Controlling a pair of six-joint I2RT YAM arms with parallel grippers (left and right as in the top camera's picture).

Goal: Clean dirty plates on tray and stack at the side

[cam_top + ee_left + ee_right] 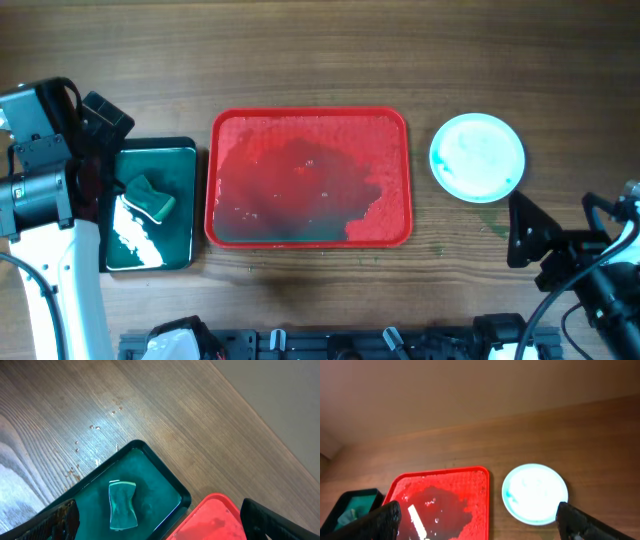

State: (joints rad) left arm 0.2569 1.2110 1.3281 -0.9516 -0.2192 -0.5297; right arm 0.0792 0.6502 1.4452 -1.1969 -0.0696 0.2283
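Note:
The red tray lies in the middle of the table, wet with dark teal liquid and holding no plates; it also shows in the left wrist view and the right wrist view. A pale plate with an aqua rim sits on the table right of the tray, with faint teal streaks on top; it also shows in the right wrist view. My left gripper is open and empty above the black tray. My right gripper is open and empty, near the front right.
A black tray of green liquid stands left of the red tray, with a green sponge lying in it; the sponge also shows in the left wrist view. Small drops of liquid dot the wood left of it.

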